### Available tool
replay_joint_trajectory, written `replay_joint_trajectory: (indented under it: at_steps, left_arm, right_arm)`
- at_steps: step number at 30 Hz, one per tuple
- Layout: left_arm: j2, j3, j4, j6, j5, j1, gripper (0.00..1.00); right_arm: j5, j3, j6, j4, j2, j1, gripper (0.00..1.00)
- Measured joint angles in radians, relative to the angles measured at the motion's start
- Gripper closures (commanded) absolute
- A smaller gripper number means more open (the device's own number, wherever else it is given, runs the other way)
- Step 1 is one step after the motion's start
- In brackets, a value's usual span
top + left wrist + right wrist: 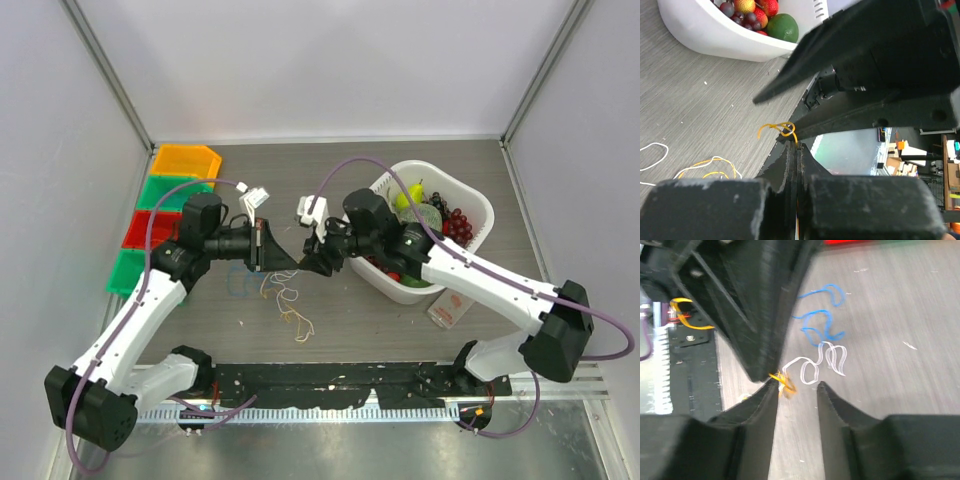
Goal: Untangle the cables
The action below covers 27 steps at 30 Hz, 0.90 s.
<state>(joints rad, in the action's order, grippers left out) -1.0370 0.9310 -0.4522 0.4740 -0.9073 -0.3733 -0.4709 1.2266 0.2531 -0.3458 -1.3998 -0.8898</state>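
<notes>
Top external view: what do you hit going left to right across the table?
Coloured bins → left pincer → right pincer → white basket. The cables lie below both pincers and overlap them in the order, so they are left out.

I'm looking at a robotics lab, at one of its test cells. White panel walls (330,60) held in aluminium posts (108,75) are closing in a wood-grain table (380,330) on the left, right and far sides. Two white arms, left (130,320) and right (490,280), are sitting bolted to a black rail (330,380) along the near edge, with purple hoses (350,165) looping over them. Coloured bins (172,190) are lining the far left, and a white basket (455,182) is holding fruit (458,225) at the right. Beyond the table's edge, cluttered benches (905,150) are showing in the left wrist view.
</notes>
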Motion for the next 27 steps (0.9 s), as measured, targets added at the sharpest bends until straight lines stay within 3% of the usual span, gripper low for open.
replay_joint_trajectory:
  at_steps: [2, 5, 8, 11, 16, 27]
  left_arm:
    - [0.017, 0.0, -0.001, -0.002, 0.004, 0.0, 1.0]
    - [0.036, 0.0, -0.001, -0.002, 0.008, 0.0, 1.0]
    - [0.047, 0.0, 0.0, -0.002, 0.015, 0.0, 1.0]
    - [0.063, 0.0, 0.007, -0.002, 0.023, 0.0, 1.0]
    - [0.094, -0.007, 0.035, 0.008, 0.021, 0.0, 1.0]
    - [0.037, -0.007, 0.082, 0.085, -0.092, 0.0, 1.0]
  right_arm:
    - [0.059, -0.039, -0.068, 0.053, 0.035, 0.003, 0.39]
    - [0.145, -0.125, -0.208, 0.126, 0.127, 0.019, 0.37]
    - [0.202, -0.163, -0.369, 0.16, 0.205, 0.055, 0.48]
    - [0.219, -0.163, -0.53, 0.198, 0.237, 0.088, 0.51]
    - [0.131, -0.166, -0.725, 0.275, 0.222, 0.097, 0.65]
    - [-0.18, -0.214, -0.6, 0.416, 0.191, 0.113, 0.71]
